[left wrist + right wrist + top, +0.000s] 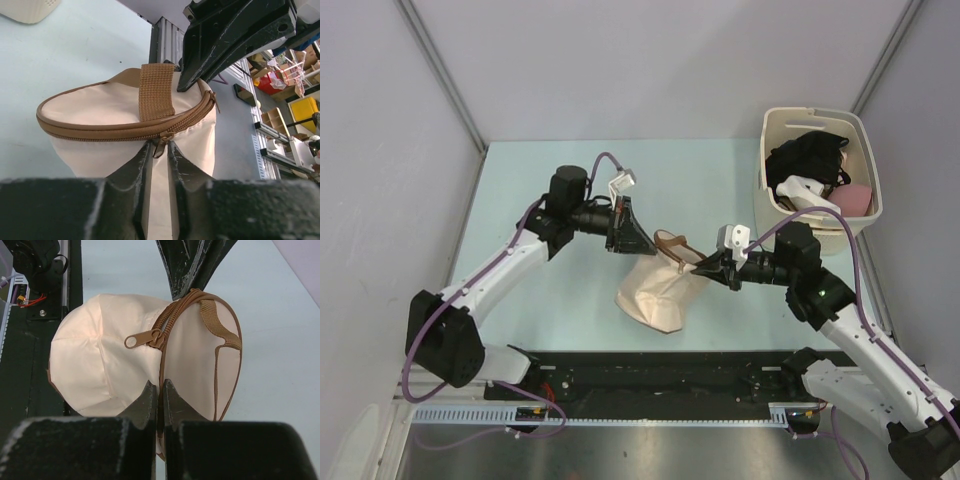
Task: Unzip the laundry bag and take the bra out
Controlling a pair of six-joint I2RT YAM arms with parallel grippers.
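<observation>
Two grippers are set on the laundry bag, left of the basket: right gripper is pinched on its rim; left gripper, grip cannot be told. Judged soft, light; best taken by the zipper pull.

A robot lab, no question! Plain grey panels wall in a pale green tabletop, making a test cell open at the near side. Along the near edge runs a black mounting plate and a slotted aluminium rail, with purple cables looping about. And there, through the left wrist camera: storage shelving, a yellow crate, an aluminium frame post.
</observation>
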